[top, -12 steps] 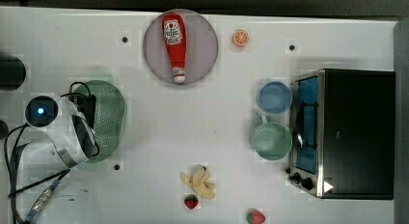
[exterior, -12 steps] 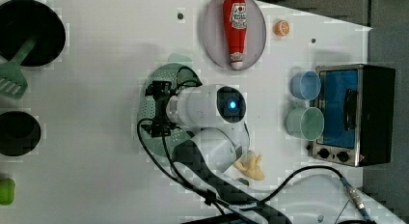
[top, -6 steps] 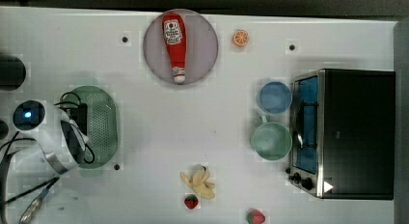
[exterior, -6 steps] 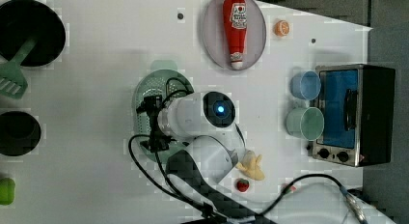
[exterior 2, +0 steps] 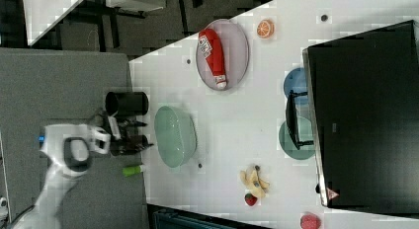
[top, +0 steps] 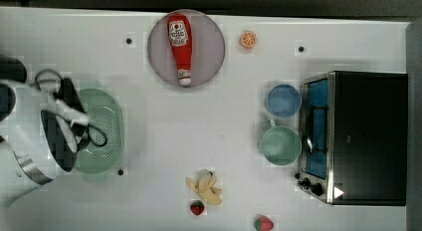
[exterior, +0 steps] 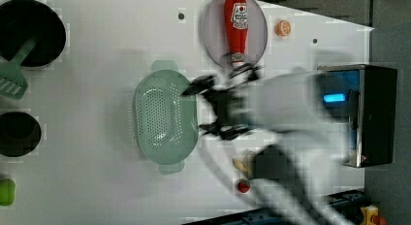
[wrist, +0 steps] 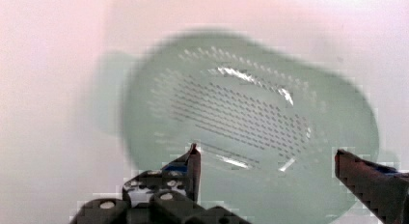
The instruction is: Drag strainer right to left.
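Green strainer (top: 102,131) rests at the top view's left worktop (top: 164,136) edge, hand (wrist: 270,171) open above it.

Legible text: none. Ketchup bottle (top: 180,44), on the plate (top: 211,47): white label with red marking, wording too small to read. Oven (top: 366,136): small white triangular sign at one front corner, seen in the top view; nothing readable on it. No numbers or brand names can be made out.
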You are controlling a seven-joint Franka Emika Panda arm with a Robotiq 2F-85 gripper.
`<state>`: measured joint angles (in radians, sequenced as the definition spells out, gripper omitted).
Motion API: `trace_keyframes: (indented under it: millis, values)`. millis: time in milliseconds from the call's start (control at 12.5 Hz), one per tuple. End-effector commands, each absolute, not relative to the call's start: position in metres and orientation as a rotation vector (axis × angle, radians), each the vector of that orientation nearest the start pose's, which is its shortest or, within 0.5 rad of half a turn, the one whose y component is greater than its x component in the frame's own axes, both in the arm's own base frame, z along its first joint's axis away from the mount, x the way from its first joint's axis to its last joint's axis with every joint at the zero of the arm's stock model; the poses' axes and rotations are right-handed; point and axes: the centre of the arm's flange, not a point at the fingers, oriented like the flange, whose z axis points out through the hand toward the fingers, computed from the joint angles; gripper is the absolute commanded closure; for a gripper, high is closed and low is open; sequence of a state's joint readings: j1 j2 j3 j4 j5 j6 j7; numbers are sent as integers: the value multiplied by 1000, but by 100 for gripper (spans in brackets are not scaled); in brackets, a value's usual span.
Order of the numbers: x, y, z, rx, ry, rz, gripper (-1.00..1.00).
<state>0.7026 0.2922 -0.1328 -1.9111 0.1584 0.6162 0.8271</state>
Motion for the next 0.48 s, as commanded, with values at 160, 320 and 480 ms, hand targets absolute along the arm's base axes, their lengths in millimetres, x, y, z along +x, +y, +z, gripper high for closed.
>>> trace_keyframes:
  millis: [160, 320, 480]
  values:
    - [569, 145, 482, -2596, 1512, -23, -100]
    - [557, 66, 523, -2678, 1441, -57, -100]
    - [539, -8, 548, -2758, 1463, -71, -100]
